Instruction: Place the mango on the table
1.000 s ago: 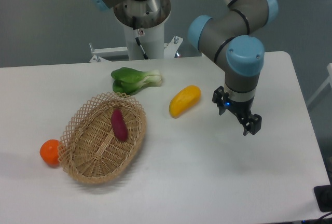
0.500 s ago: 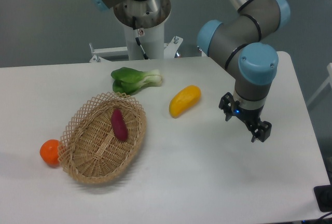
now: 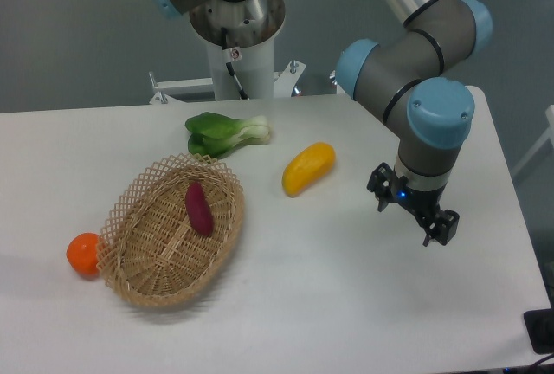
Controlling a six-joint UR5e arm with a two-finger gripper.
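Note:
The yellow mango (image 3: 307, 168) lies on the white table (image 3: 329, 305), right of the wicker basket (image 3: 173, 228) and below the green leafy vegetable. My gripper (image 3: 412, 215) hangs over the table to the right of the mango, well apart from it. Its two dark fingers stand apart, open, with nothing between them.
A purple sweet potato (image 3: 198, 208) lies inside the basket. A small orange (image 3: 84, 253) sits on the table against the basket's left side. A bok choy (image 3: 223, 133) lies near the table's back edge. The robot base (image 3: 235, 28) stands behind the table.
The arm has moved right and slightly toward the front, away from the mango. The mango and other items have not moved.

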